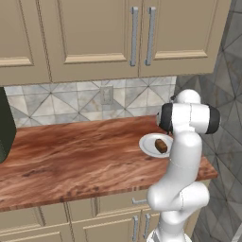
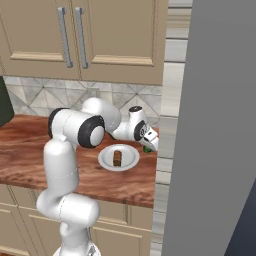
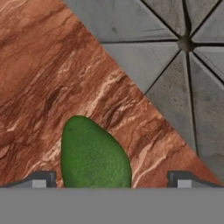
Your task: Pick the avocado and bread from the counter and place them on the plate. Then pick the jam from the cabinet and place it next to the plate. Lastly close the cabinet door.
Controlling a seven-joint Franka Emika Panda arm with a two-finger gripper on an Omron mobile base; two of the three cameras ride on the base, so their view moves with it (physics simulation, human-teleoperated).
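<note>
The dark green avocado point(image 3: 94, 153) lies on the reddish wood counter point(image 3: 43, 65) near the tiled wall. My gripper point(image 3: 113, 179) is open right over it, one fingertip on each side and apart from it. In the right base view the gripper point(image 2: 149, 144) points down at the counter's far right end, with a bit of green avocado point(image 2: 147, 149) under it. The white plate point(image 2: 105, 159) sits just left of it and carries the brown bread point(image 2: 117, 157). The left base view also shows the plate point(image 1: 145, 144) and bread point(image 1: 161, 145), partly behind the arm. The jam is out of view.
Beige upper cabinets point(image 1: 94, 33) with shut doors hang over the counter point(image 1: 71, 160). A dark appliance point(image 1: 4, 123) stands at the far left. A grey wall point(image 2: 215, 125) closes off the counter's right end, right beside the gripper.
</note>
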